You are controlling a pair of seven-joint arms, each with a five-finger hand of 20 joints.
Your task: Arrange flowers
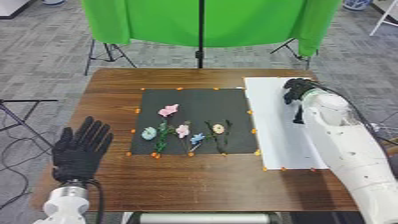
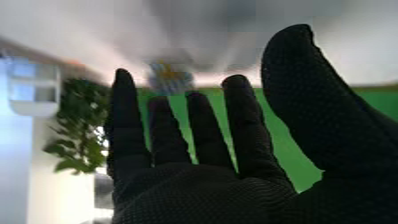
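Head view, nearest first: the left hand [image 1: 80, 150] is at the brown surface's [image 1: 178, 190] left side, fingers straight and spread, holding nothing. Its closest bloom is the pale blue-green flower [image 1: 149, 133], right of it on the dark mat [image 1: 235, 146]. Rightward come the near pink flower [image 1: 183, 131], blue flower [image 1: 197, 137] and cream flower [image 1: 218, 129]; the far pink flower [image 1: 169, 110] makes 5. Their stems run roughly near to far.

The right hand [image 1: 298, 90] is over the white sheet's [image 1: 277, 105] far part, beyond and to the right of the blue flower, its likeliest target; going there would mean moving left and back towards the robot. Right wrist view gives its fingers straight, thumb apart, nothing gripped. Nothing tall appears to block the way, but neighbouring greenery could snag.
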